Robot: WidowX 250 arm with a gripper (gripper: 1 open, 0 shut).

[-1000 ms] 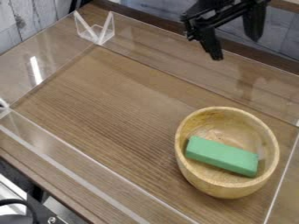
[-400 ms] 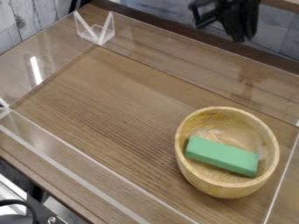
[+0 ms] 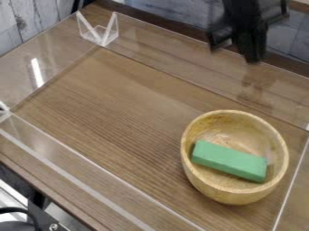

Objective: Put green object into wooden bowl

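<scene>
The mint-green object (image 3: 229,161) lies flat inside the wooden bowl (image 3: 237,115), which stands at the right front of the wooden table. My black gripper (image 3: 255,52) hangs over the back right of the table, well behind the bowl and clear of it. It points downward. Its fingers are pressed together with nothing between them.
Clear acrylic walls (image 3: 49,167) fence the tabletop, with a folded clear bracket (image 3: 97,29) at the back left corner. A weathered grey wood-plank wall runs behind the table. The wood surface (image 3: 108,108) stretches left of the bowl.
The gripper has shifted right and dropped lower over the back of the table, and its fingers have gone from spread apart to shut. The green object and bowl have not moved.
</scene>
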